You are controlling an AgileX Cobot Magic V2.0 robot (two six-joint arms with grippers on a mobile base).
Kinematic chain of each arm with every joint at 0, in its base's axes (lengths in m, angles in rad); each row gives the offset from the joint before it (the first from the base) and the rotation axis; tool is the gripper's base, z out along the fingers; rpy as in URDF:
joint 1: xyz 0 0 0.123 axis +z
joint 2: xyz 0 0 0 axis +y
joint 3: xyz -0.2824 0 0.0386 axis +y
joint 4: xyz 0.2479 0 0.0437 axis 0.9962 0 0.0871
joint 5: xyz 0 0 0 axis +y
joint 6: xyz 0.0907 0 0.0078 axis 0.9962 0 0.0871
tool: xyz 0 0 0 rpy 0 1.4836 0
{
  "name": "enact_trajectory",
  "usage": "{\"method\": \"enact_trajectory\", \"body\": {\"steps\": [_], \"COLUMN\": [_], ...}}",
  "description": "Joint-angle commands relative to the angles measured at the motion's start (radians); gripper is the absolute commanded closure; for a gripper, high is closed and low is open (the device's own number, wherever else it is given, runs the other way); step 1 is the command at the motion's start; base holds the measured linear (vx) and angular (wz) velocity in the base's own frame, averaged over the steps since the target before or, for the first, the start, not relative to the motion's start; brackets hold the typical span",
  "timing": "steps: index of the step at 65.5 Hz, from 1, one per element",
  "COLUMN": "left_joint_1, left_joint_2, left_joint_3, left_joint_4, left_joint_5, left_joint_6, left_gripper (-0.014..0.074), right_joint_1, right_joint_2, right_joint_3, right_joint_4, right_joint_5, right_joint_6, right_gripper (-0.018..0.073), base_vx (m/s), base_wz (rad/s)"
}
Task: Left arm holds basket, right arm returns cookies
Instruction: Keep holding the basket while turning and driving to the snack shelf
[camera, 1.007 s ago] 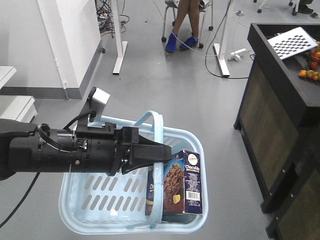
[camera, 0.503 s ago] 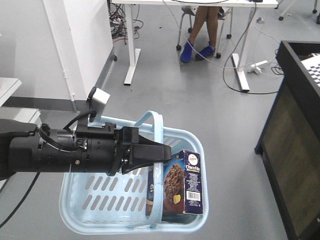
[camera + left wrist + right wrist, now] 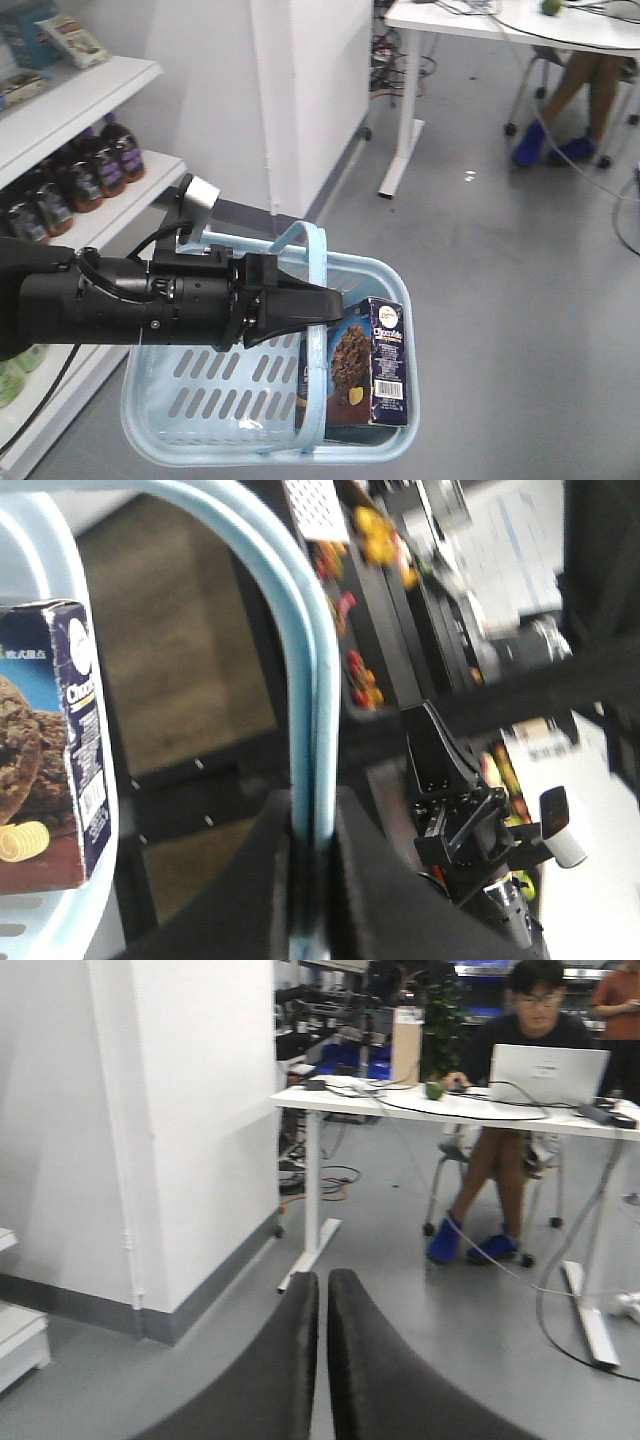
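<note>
the left gripper is clenched tight on the two hoop handles of the basket. its black fingers squeeze the blue hoops together from both sides. behind it, the left arm comes in flat from the left edge of the front view, with a little silver-capped knob sticking up.

the basket hangs in the air over the grey floor. the cookies stand upright inside it at its right end, touching the right wall. the cookie picture and the white barcode both show.

the right gripper is closed, its two dark fingers touching with nothing between them. it hangs over the grey floor, facing a white desk.

a person sits at the desk with a laptop and wears blue shoes. left of the basket stands a white shelf with dark bottles in a row.
</note>
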Motion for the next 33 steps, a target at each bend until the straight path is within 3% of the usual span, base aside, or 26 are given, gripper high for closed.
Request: {"method": "enact_trajectory", "body": {"steps": [1, 33], "left_joint_1": [-0.005, -0.005], "left_joint_2": [-0.042, -0.042], "left_joint_3": [-0.027, -0.027], "left_joint_4": [-0.117, -0.117], "left_joint_5": [0.054, 0.054], "left_joint_6": [0.01, 0.01], "left_gripper": [0.0599, 0.0599], "right_joint_1": [-0.002, -0.002], "right_joint_2": [-0.013, -0.013], "right_joint_3": [0.017, 0.017], "right_joint_4": [-0.003, -0.003], "right_joint_5": [-0.073, -0.073], "right_joint_6": [-0.006, -0.006], "right_gripper": [0.0568, 0.0568], "base_vx": [0.32, 0.28], "base_wz": [0.89, 0.83]}}
